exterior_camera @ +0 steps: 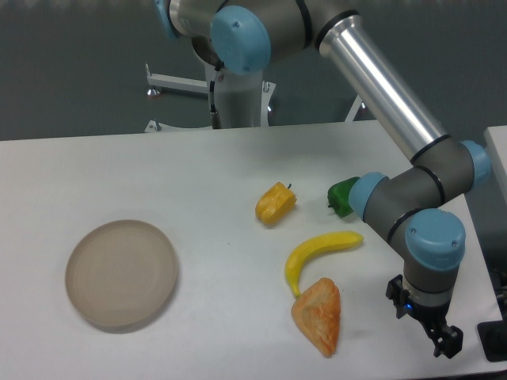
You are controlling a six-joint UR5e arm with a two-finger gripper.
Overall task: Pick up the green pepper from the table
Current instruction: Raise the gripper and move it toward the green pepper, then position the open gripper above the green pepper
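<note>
Green pepper (342, 195): sitting on the table (158, 166), up and to the right of the banana (317, 255), partly hidden behind the arm's grey wrist joint.
Gripper (442, 342): hanging low near the table's front edge, down and to the right of the banana, well apart from the pepper; the jaws are wide open, and nothing is showing in them.
Handling: judging by its glossy, lumpy skin, it is looking light, firm and somewhat slippery; gripping across the wide rounded body seems safest.
Count: one green pepper, one yellow pepper (276, 203), one banana, one orange wedge of food (318, 315), one beige plate (121, 273).
</note>
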